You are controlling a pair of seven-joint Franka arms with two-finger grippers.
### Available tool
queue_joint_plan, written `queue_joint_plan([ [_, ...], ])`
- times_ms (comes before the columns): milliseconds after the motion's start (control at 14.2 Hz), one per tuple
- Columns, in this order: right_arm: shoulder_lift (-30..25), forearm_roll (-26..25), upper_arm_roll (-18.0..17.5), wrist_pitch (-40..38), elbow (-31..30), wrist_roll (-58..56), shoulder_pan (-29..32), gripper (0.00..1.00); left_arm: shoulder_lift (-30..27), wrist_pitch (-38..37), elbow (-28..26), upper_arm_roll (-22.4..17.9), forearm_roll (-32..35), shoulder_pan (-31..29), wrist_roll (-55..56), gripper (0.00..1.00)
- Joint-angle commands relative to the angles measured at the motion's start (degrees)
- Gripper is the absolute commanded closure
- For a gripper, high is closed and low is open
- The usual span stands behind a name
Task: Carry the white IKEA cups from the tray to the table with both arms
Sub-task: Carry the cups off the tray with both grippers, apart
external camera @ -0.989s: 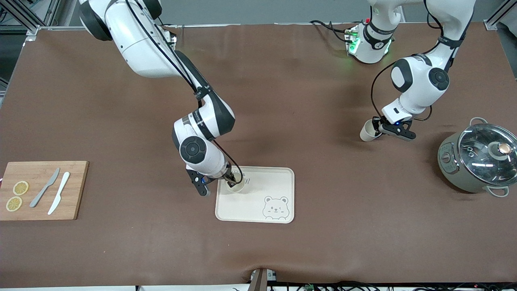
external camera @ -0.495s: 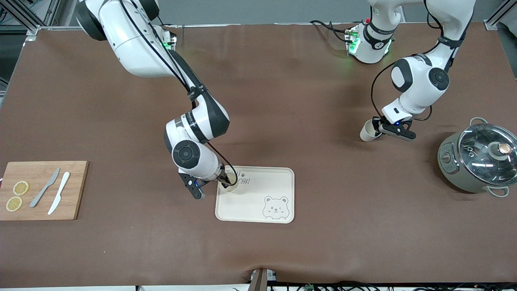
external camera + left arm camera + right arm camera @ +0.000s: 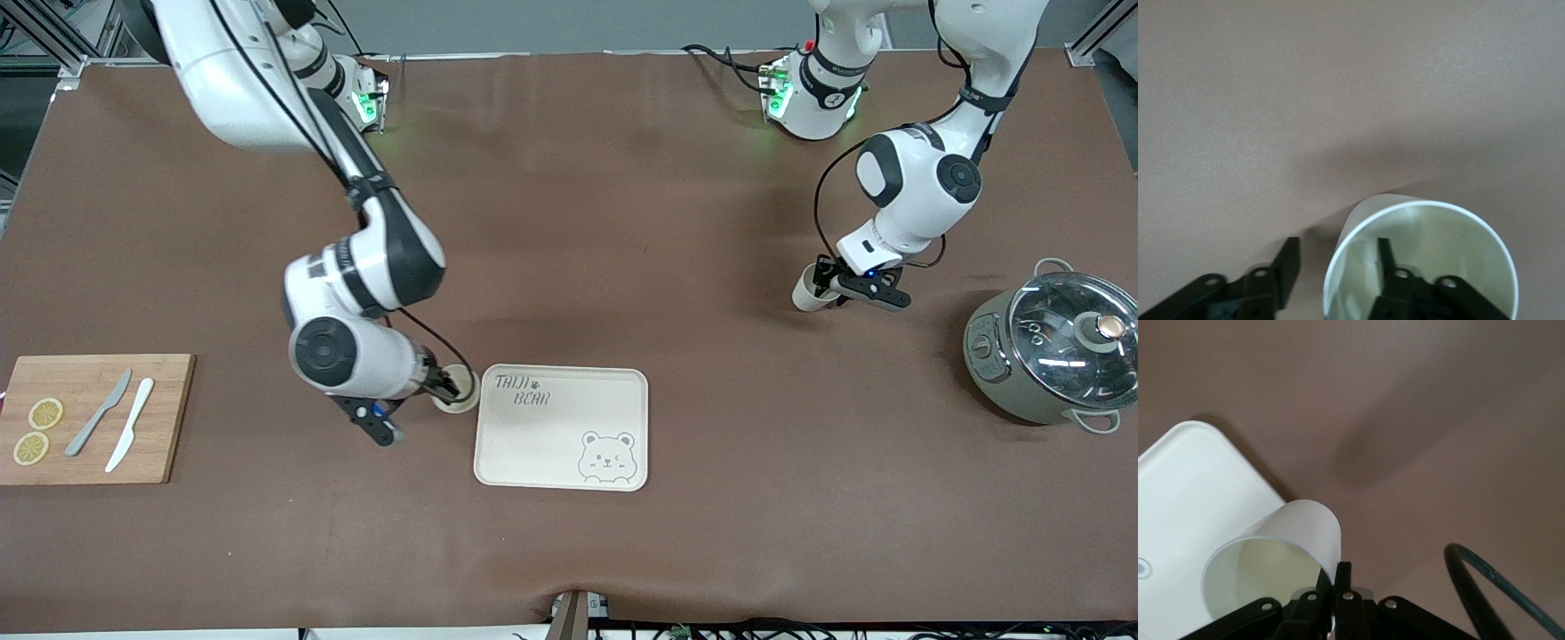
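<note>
Two white cups show. My right gripper [image 3: 447,386] is shut on the rim wall of one cup [image 3: 460,401], which is at the bear tray's [image 3: 569,444] corner, just off the tray toward the right arm's end. The right wrist view shows the fingers [image 3: 1341,570] pinching that cup's [image 3: 1298,533] wall, with the tray [image 3: 1191,480] beside it. My left gripper [image 3: 823,283] is open astride the rim of the second cup [image 3: 805,298], which is on the table toward the left arm's end. In the left wrist view one finger is inside that cup [image 3: 1451,233] and the other is outside, clear of the wall.
A wooden cutting board [image 3: 169,418] with two knives and lemon slices lies at the right arm's end. A grey pot with a glass lid [image 3: 1053,342] stands at the left arm's end, near the left gripper. The rest is brown table mat.
My right gripper has carried its cup from over the tray's corner sideways off the tray, toward the right arm's end. The left gripper and its cup have hardly moved.
</note>
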State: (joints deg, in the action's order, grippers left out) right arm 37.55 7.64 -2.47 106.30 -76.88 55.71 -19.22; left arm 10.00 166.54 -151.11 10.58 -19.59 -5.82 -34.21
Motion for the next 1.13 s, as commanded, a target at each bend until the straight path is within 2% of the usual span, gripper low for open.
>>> queue_joint_plan([
  [0, -7.0, 0.0, -1.5, 1.4, -10.0, -5.9, 2.4, 1.00, -0.3, 0.8, 0.0, -0.3, -0.8, 0.3, -1.6, 0.05],
  [353, -11.7, -0.1, -0.9, 3.2, -18.1, -15.9, 5.0, 1.00, -2.5, 0.5, 0.0, -0.3, -0.8, 0.3, -1.2, 0.04],
  [495, -13.5, -0.3, 0.4, 3.1, -20.9, -22.9, 6.3, 1.00, -2.6, 0.4, 0.2, -0.3, -0.8, 0.3, -1.2, 0.04],
  [707, -16.1, -0.6, 5.1, 3.2, -25.3, -34.8, 6.3, 1.00, -3.3, -0.8, 0.3, -0.3, -0.8, 0.1, -1.1, 0.04],
  [1060, -17.1, -0.6, 12.6, 6.2, -29.9, -51.1, 6.6, 1.00, -8.2, -8.6, 1.0, -0.5, -0.7, 0.0, -0.9, 0.00],
])
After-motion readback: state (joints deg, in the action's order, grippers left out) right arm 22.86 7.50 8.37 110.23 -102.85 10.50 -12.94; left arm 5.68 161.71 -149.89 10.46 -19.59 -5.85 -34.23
